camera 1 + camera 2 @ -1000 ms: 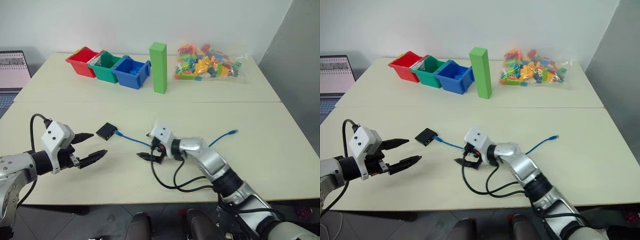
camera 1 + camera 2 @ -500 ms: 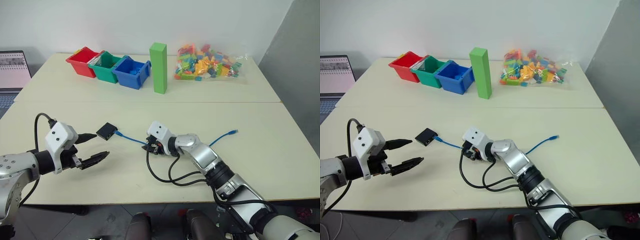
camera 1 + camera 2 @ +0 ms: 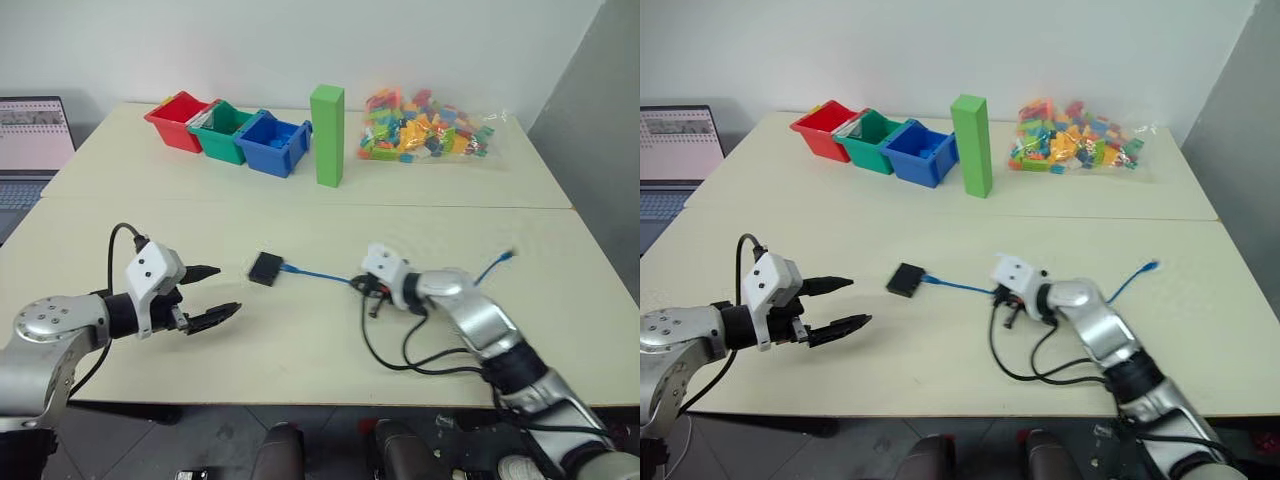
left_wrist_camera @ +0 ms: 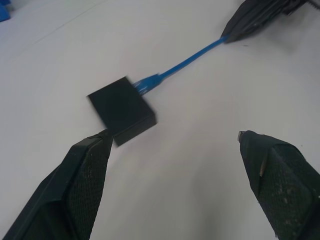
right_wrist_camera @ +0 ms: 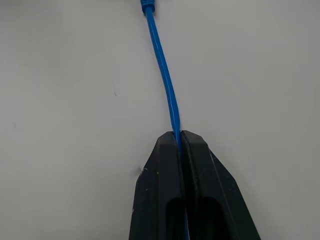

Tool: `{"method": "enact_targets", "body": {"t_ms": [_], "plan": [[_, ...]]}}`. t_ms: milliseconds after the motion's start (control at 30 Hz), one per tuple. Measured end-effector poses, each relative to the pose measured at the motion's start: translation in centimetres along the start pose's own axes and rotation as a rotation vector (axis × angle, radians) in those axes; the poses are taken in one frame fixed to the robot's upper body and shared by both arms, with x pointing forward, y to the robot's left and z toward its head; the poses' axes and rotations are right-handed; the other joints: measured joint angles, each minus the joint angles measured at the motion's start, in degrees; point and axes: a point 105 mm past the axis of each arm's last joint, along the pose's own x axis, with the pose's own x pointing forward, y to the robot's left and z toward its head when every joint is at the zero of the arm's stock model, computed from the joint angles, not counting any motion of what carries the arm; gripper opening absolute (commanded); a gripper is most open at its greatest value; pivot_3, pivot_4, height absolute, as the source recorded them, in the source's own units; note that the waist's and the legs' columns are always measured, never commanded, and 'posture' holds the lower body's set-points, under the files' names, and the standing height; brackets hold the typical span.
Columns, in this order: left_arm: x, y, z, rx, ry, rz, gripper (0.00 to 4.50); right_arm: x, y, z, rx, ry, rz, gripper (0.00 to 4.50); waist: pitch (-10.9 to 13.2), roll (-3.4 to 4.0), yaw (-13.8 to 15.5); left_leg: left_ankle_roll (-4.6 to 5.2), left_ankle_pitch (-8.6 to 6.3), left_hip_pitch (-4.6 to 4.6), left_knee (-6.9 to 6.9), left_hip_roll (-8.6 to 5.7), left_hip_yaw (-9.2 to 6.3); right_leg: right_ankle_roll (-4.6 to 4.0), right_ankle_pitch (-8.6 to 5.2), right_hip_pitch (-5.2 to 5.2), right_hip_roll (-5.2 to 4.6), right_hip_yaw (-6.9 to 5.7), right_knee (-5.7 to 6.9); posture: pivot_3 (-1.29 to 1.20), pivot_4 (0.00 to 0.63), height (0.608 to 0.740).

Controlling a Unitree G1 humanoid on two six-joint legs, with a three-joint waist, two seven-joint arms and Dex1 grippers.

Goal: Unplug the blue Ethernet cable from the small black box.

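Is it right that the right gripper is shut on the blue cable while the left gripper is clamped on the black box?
Not quite. The right gripper is shut on the blue Ethernet cable, but the left wrist view shows the left gripper open, with the small black box lying free ahead of its fingers.

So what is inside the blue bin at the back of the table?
A few small blue pieces lie in the blue bin, near its back wall. Its front wall covers the bottom at the front, so anything there cannot be seen.

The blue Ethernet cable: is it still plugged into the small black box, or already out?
Still plugged in. The blue Ethernet cable ends with its plug inside the side of the small black box.
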Motion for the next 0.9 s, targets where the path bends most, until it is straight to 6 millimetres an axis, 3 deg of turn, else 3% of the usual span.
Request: {"method": "enact_targets", "body": {"t_ms": [133, 233, 300, 367, 633, 767, 900], "plan": [[0.5, -0.3, 0.0, -0.002, -0.004, -0.030, 4.25, -4.0, -0.2, -2.4, 0.037, 0.076, -0.021, 0.05, 0.0, 0.01, -0.3, 0.00, 0.00, 0.02, 0.00, 0.03, -0.01, 0.10, -0.06, 0.00, 0.02, 0.01, 0.01, 0.00, 0.150, 0.740], [0.9, -0.5, -0.1, -0.004, -0.015, -0.046, 4.25, -5.4, 0.5, -3.0, 0.045, 0.111, -0.012, 0.05, 0.0, 0.01, -0.4, 0.00, 0.00, 0.05, -0.01, 0.06, -0.01, 0.11, -0.06, 0.00, 0.05, 0.02, 0.02, 0.00, 0.150, 0.740], [1.3, -0.7, -0.1, -0.007, -0.016, -0.061, 4.25, -5.6, 0.9, -3.0, 0.039, 0.111, -0.014, 0.49, 0.0, 0.01, -0.5, 0.00, 0.00, 0.04, 0.00, 0.06, 0.00, 0.11, -0.06, 0.00, 0.06, 0.04, 0.02, 0.00, 0.150, 0.740], [1.6, -0.9, -0.2, -0.009, -0.018, -0.072, 4.25, -5.4, 1.0, -2.9, 0.032, 0.101, -0.012, 0.70, 0.0, 0.01, -0.7, 0.00, 0.00, 0.04, 0.01, 0.05, 0.01, 0.11, -0.06, 0.00, 0.06, 0.05, 0.01, 0.00, 0.150, 0.740], [1.5, -1.4, -0.8, -0.036, -0.010, -0.087, 4.25, -4.1, 1.8, -0.8, 0.020, 0.021, -0.003, 2.64, 0.0, 0.01, -0.9, 0.00, 0.00, 0.03, 0.00, 0.07, 0.00, 0.11, -0.06, -0.01, 0.07, 0.05, 0.02, 0.00, 0.150, 0.740], [1.4, -2.0, -0.9, -0.042, -0.013, -0.104, 4.25, -1.7, 1.7, 1.7, 0.065, -0.074, -0.038, 2.64, 0.0, 0.01, -1.3, 0.00, 0.00, 0.03, 0.00, 0.08, -0.03, 0.10, -0.06, -0.02, 0.09, 0.03, 0.06, 0.00, 0.150, 0.740], [1.2, -2.5, -0.8, -0.043, -0.019, -0.127, 4.25, 0.6, 1.9, 1.1, 0.128, -0.052, -0.034, 2.64, 0.0, 0.00, -1.2, 0.00, 0.00, -0.01, 0.00, 0.04, 0.01, 0.10, -0.06, -0.02, 0.06, 0.05, 0.02, 0.00, 0.150, 0.740]]}}
